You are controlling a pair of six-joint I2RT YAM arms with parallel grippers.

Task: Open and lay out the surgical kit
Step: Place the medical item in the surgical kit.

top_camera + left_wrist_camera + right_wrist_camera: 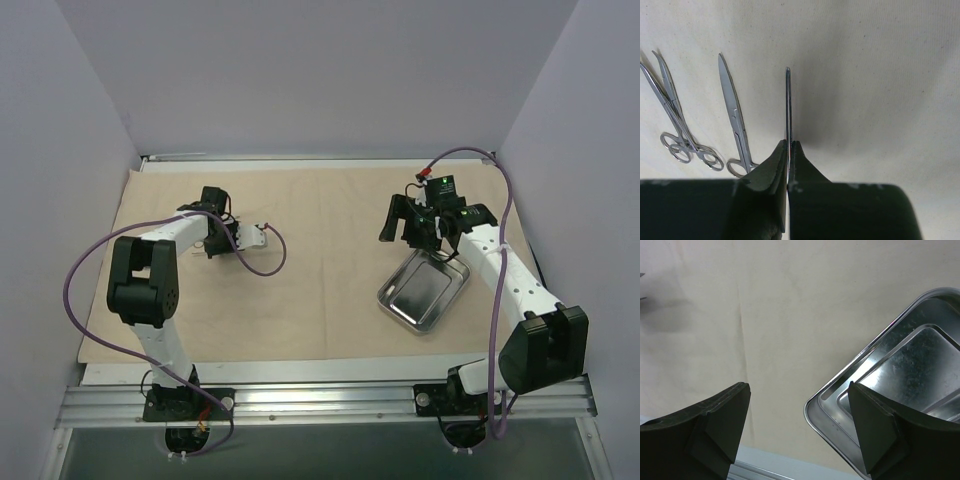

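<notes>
The beige cloth wrap lies spread flat over the table. My left gripper hangs over its left part. In the left wrist view it is shut on a thin steel instrument, held edge-on just above the cloth. Steel scissors and a pair of forceps lie flat on the cloth to its left. My right gripper is open and empty above the far corner of the shiny steel tray. In the right wrist view the gripper straddles the tray's corner.
Grey walls close in the left, back and right sides. The cloth's near edge ends short of a metal rail that carries both arm bases. A purple cable loops beside the left wrist.
</notes>
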